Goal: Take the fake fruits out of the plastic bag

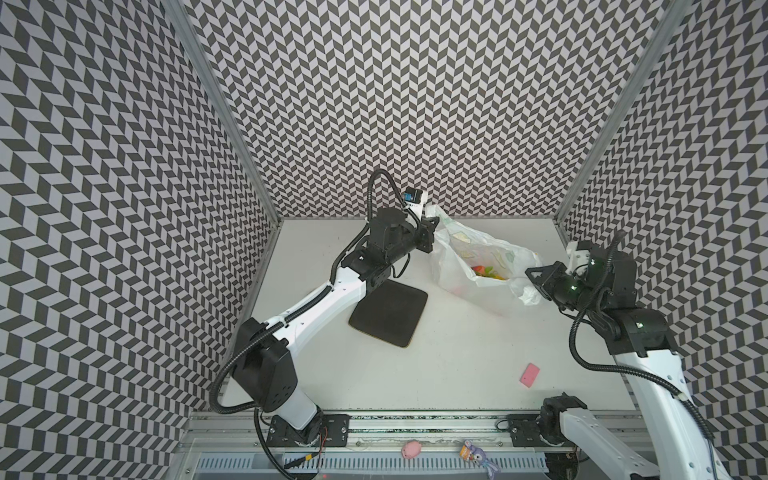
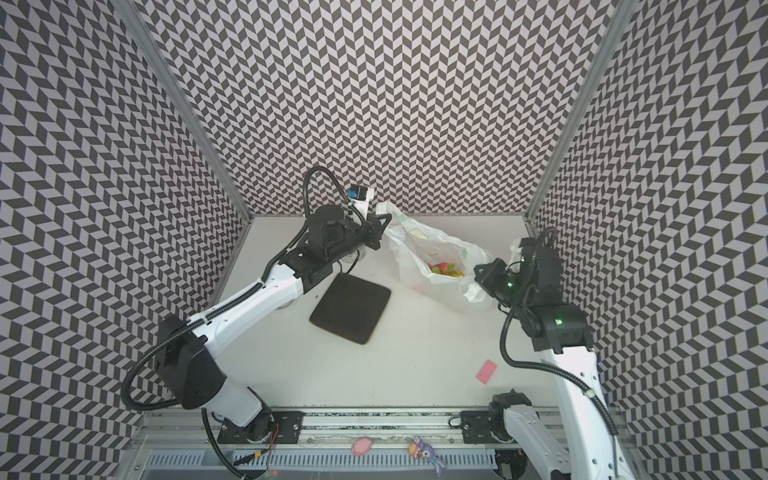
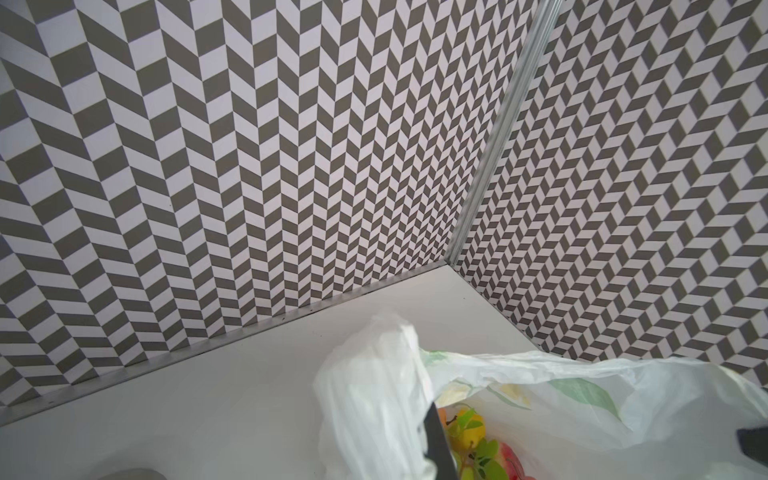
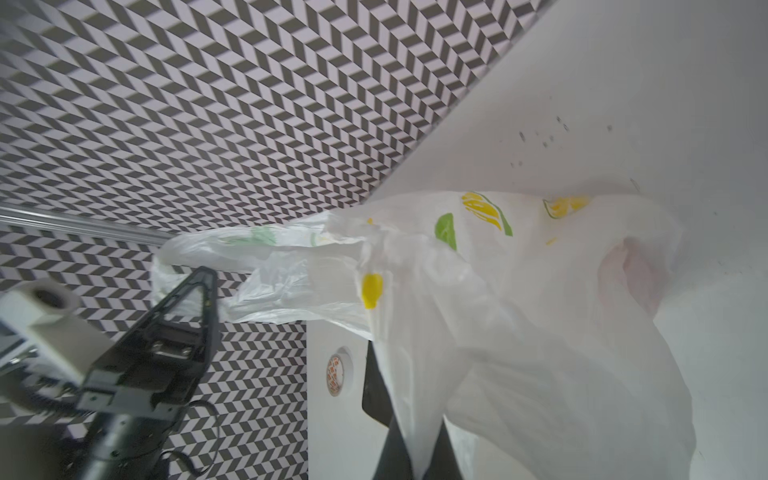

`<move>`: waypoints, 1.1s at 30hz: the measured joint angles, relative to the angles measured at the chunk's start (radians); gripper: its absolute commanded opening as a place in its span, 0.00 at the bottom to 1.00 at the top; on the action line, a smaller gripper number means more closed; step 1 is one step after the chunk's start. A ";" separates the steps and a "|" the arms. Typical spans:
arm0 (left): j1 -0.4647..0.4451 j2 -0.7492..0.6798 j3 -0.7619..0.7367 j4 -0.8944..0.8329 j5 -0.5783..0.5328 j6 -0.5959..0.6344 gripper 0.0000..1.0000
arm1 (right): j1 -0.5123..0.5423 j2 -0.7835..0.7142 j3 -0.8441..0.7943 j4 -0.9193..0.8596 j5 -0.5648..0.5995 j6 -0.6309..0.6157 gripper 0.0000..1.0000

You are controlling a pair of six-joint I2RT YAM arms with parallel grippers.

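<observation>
In both top views the plastic bag (image 1: 451, 270) lies on the desk (image 1: 457, 365), its mouth drawn open between the two arms. The fake fruits (image 1: 490, 272) sit in a small red, green and yellow heap at the bottom of the bag, none of them out yet. The left end effector (image 1: 431, 215) is pinched tight on the left handle (image 1: 435, 209) and holds it raised. The right end effector (image 1: 530, 277) is clamped on the bunched right handle (image 1: 525, 293), lower and closer to the desk. Held apart like this, the two grips seem meant to stretch the mouth so the fruits can be reached or tipped out. A dark mat (image 1: 390, 311) lies just left of the bag, and a pink card (image 1: 529, 373) lies well in front of it. In the left wrist view the gathered left handle rises as a white twist beside one dark finger (image 3: 438, 440), which hides the pinch itself. Past it the fake fruits show yellow, green and red down inside the bag. In the right wrist view the thin film runs between the two dark fingers (image 4: 397, 457) with no gap showing, so the right grip looks firm. Beyond the bag the left end effector bites the opposite handle, and a tape roll (image 4: 338, 372) lies on the desk past the bag.
</observation>
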 measured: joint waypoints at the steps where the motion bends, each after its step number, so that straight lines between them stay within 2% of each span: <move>1: 0.006 0.024 0.024 0.003 0.005 0.003 0.00 | 0.000 0.003 0.001 0.035 -0.001 -0.001 0.00; 11: 0.012 0.328 0.412 0.077 0.132 -0.006 0.00 | 0.000 0.111 0.160 0.243 0.069 -0.111 0.00; 15: 0.010 0.378 0.462 0.107 0.167 -0.018 0.00 | 0.000 0.121 0.185 0.294 0.080 -0.154 0.00; 19: 0.012 0.387 0.460 0.112 0.184 -0.017 0.00 | 0.000 0.119 0.163 0.306 0.047 -0.186 0.00; 24: 0.015 0.377 0.405 0.127 0.208 0.002 0.00 | 0.000 0.088 0.027 0.236 -0.048 -0.220 0.00; 28: 0.015 0.321 0.264 0.127 0.235 0.016 0.00 | 0.000 0.025 -0.088 0.108 -0.092 -0.227 0.00; 33: 0.017 0.178 0.042 0.109 0.270 0.025 0.00 | 0.000 -0.082 -0.161 -0.045 -0.085 -0.212 0.00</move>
